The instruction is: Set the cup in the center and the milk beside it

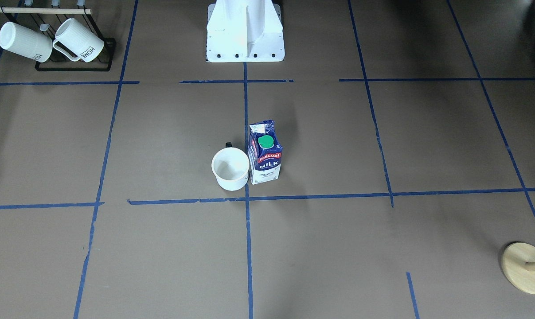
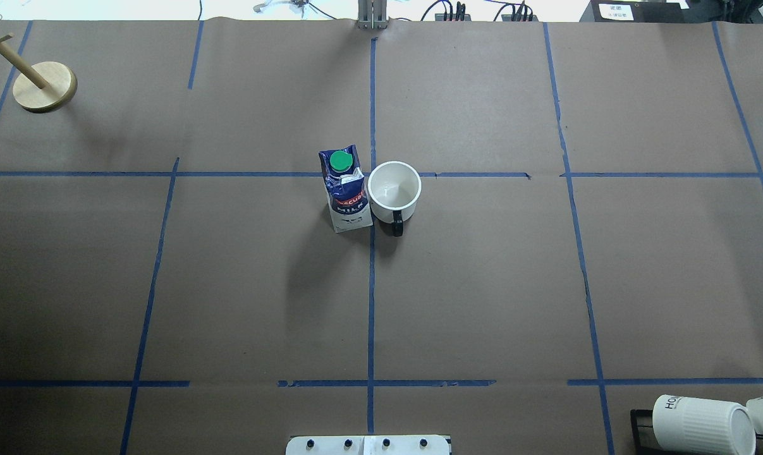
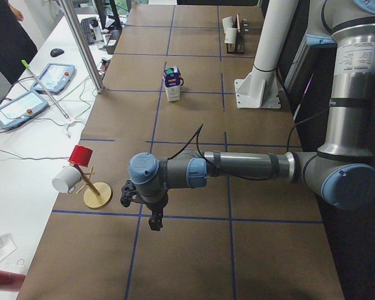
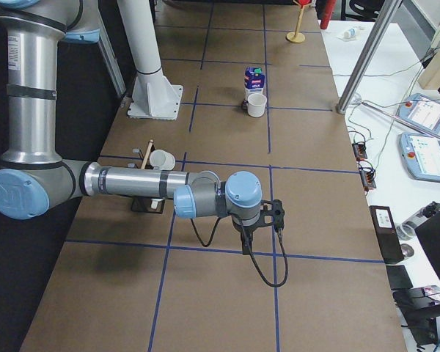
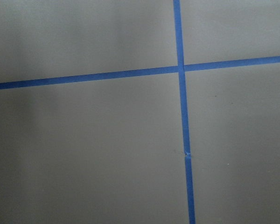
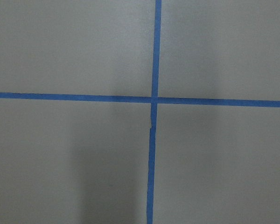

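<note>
Standing cup (image 2: 394,186): I see it upright on the surface (image 2: 482,284), mouth up, handle (image 2: 397,226) toward the robot, just on the robot's side of the center (image 2: 372,174).
Milk (image 2: 346,193): upright, just beside the cup, across the tape line (image 2: 372,284) from it.
Left pincer (image 3: 155,220): hangs above the surface, well apart from both; it is open.
Right pincer (image 4: 277,218): likewise well apart, open too.
</note>
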Controlling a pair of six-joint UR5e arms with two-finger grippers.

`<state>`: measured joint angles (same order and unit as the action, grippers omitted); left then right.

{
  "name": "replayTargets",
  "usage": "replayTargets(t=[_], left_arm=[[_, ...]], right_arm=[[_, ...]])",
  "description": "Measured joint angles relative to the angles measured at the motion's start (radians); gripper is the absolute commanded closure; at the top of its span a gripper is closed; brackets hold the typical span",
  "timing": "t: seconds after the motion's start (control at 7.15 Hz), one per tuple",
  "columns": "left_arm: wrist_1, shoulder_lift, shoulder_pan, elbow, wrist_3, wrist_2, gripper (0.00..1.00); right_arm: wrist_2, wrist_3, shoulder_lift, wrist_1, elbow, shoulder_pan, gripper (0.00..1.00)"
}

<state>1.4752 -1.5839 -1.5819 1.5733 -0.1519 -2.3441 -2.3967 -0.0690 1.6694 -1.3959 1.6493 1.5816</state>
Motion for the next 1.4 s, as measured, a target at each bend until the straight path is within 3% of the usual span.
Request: replayTargets(t=[1.4], left_arm=[[0.003,0.02,-0.002,-0.01,0.0,-0.015,0.0]], right_arm=[[0.002,-0.002,0.001,0.0,-0.005,0.0,0.0]])
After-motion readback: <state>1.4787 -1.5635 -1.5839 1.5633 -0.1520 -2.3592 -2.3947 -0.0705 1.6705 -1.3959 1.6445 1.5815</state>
